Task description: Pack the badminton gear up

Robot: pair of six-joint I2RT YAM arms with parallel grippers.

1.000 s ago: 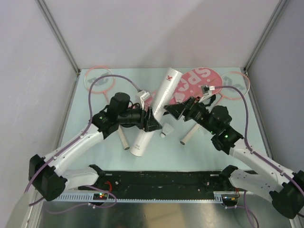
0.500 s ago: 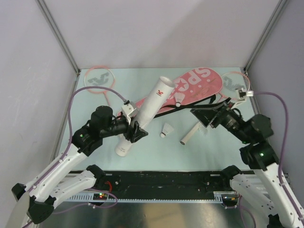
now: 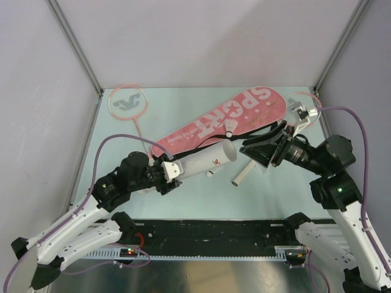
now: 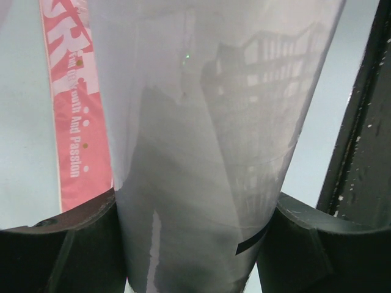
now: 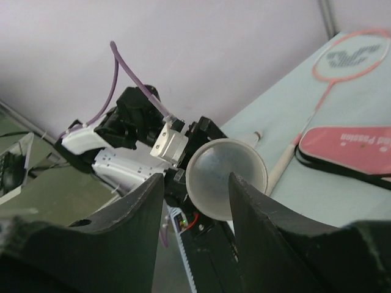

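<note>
My left gripper (image 3: 177,174) (image 4: 195,244) is shut on the near end of the long white tube (image 3: 211,160) (image 4: 208,122). The tube hangs almost level above the table, its capped end (image 5: 226,177) facing my right gripper (image 3: 249,152) (image 5: 195,180). That gripper stands open just off the cap, with nothing between its fingers. Behind lies the pink "SPORT" bag (image 3: 235,113) (image 5: 351,146) with a shuttlecock (image 3: 229,130) on it. A second shuttlecock (image 3: 209,173) peeks out under the tube. One racket (image 3: 127,102) (image 5: 348,58) lies at the far left. The other racket's head (image 3: 300,104) is at the far right and its white handle (image 3: 241,176) under my right gripper.
The bag's black strap (image 3: 269,131) trails beside my right gripper. A black rail (image 3: 208,232) (image 4: 366,122) runs along the near edge between the arm bases. Grey walls close off the table on three sides.
My left arm has swung the tube down from a steep tilt to nearly level, capped end toward the right gripper. The right gripper's fingers have narrowed and now line up with the cap.
</note>
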